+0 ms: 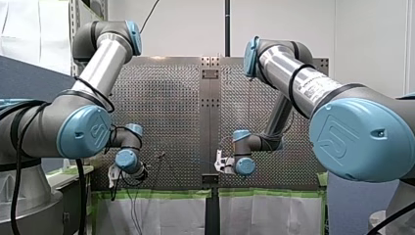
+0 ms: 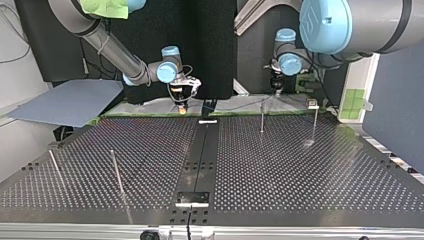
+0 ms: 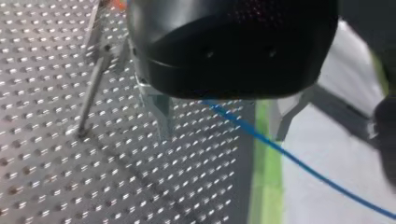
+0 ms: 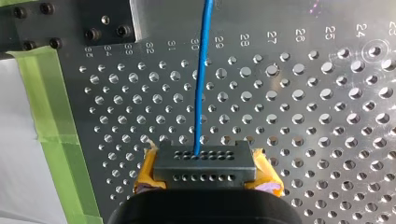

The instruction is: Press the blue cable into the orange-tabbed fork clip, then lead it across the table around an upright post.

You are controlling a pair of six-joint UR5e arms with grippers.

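The blue cable (image 4: 201, 93) runs straight ahead over the perforated plate from my right gripper (image 4: 205, 161), whose yellow pads (image 4: 147, 170) stand apart with a grey, holed block between them. In the top view this gripper (image 2: 182, 105) hangs at the table's far edge, left of the middle. My left gripper (image 3: 224, 126) is open. Its metal fingers (image 3: 161, 112) stand wide apart, and the blue cable (image 3: 299, 161) passes loose between them, slanting out over the green tape. An upright post (image 3: 91, 93) stands beside it, with a bit of orange (image 3: 116, 3) beyond. In the top view my left gripper (image 2: 276, 91) is at the far right.
Thin upright posts stand on the table (image 2: 300, 170): two at the far right (image 2: 261, 117) (image 2: 315, 122), two at the near left (image 2: 116, 170) (image 2: 55, 167). A black strip (image 2: 200, 150) runs down the middle. Green tape (image 4: 51, 116) lines the table's edge. A grey board (image 2: 65, 102) lies off the far left.
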